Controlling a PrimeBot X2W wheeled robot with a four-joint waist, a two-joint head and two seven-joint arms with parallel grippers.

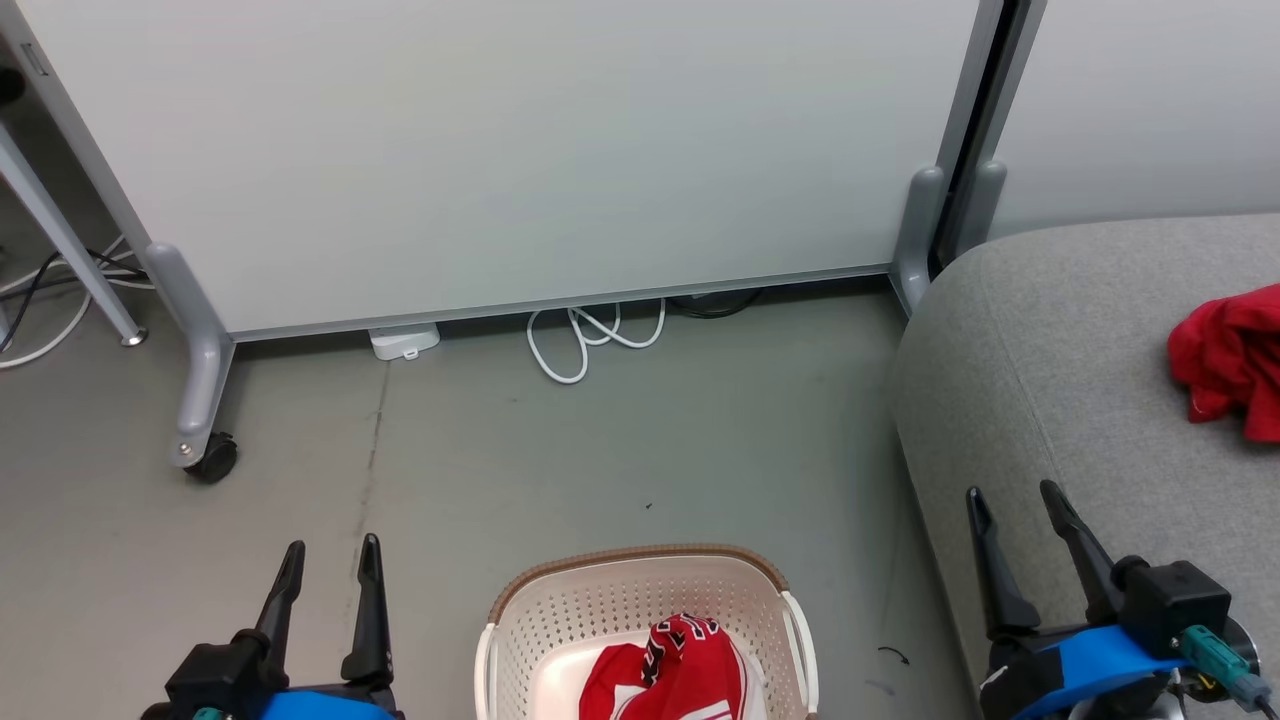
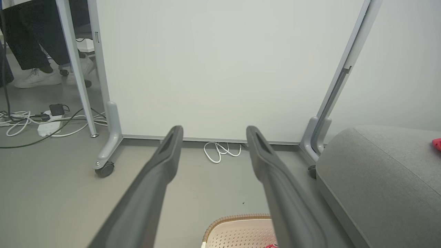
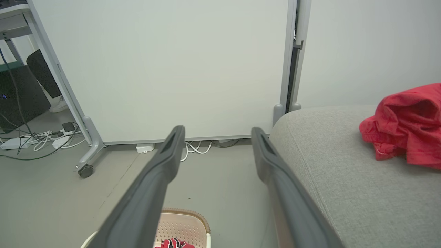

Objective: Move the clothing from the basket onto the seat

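Between my two grippers: basket point(image 1: 640, 553) on the floor point(image 1: 600, 450), nearer to me than either pair of fingertips and touching neither.
State, left gripper point(image 1: 331, 546): fingers spread wide with nothing between them, over bare floor just left of the basket.
State, right gripper point(image 1: 1012, 490): fingers spread wide and empty, over the near corner of the seat point(image 1: 1050, 350), right of the basket.
Clothing item one, jersey point(image 1: 670, 665): red with white stripes and black-white lettering, bunched inside the basket. It lies low and right of the left gripper, low and left of the right gripper.
Clothing item two, plain red garment point(image 1: 1230, 360): crumpled on the seat, beyond and right of the right fingertips, well apart from them.
Head view adds: both grippers at once, and the partition panel point(image 1: 500, 150) with a looped white cable point(image 1: 585, 345) under its lower edge.
Left wrist view adds: a person point(image 2: 31, 41), dark trouser legs and white shoes, past the panel's left post. A power strip point(image 2: 48, 126) lies on the floor there.
Right wrist view adds: the plain red garment seen large, its folds clear.
Cut off: the basket's near half by the head view's bottom edge, and the plain red garment by its right edge.
Hard to read: the jersey's lettering, which is folded over. In both wrist views the jersey is a mere scrap at the bottom edge.
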